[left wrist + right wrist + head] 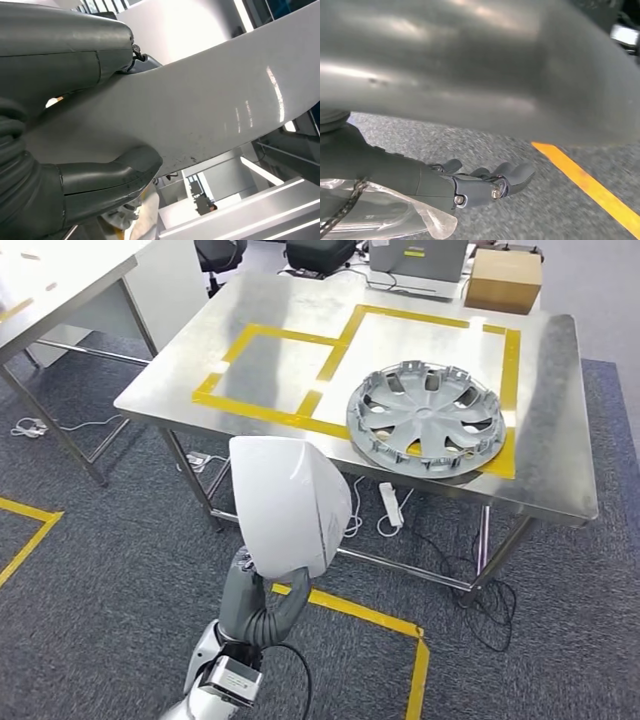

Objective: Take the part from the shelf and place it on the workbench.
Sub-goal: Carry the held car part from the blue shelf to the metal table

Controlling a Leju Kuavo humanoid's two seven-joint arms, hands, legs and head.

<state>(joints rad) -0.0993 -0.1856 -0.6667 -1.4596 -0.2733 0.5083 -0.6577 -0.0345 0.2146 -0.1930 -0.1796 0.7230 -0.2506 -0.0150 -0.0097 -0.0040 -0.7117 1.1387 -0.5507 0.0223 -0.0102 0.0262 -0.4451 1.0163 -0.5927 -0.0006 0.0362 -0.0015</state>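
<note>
Closest to the lens, the left hand (253,602) rises from the bottom of the head view on its silver arm, grey thumb and fingers clamped on the lower edge of a smooth white part (288,503), a rounded shell-like panel held upright above the carpet, in front of the near edge of the workbench (543,430) and not over it. From the left wrist, the same white part (211,100) runs as a broad curved sheet across the picture, with the thick thumb (109,175) pressed on one face and the grey body of the left hand (64,45) lying against the other. At the right wrist, the right hand (478,182) hangs above grey carpet (471,145) with its dark fingers (516,174) stretched out, slightly apart and holding nothing; a blurred grey surface spans that picture above it, and an orange-yellow floor line (591,187) crosses the carpet just beyond. Farther out, the steel workbench carries squares of yellow tape (332,360), and a silver wheel cover (426,418) lies flat on its near right part, overlapping the tape. At the far right edge sit a cardboard box (503,280) and a grey device (419,265). Under the bench a white power strip (389,505) and cables lie on the carpet, and a second table (53,285) stands at far left.
</note>
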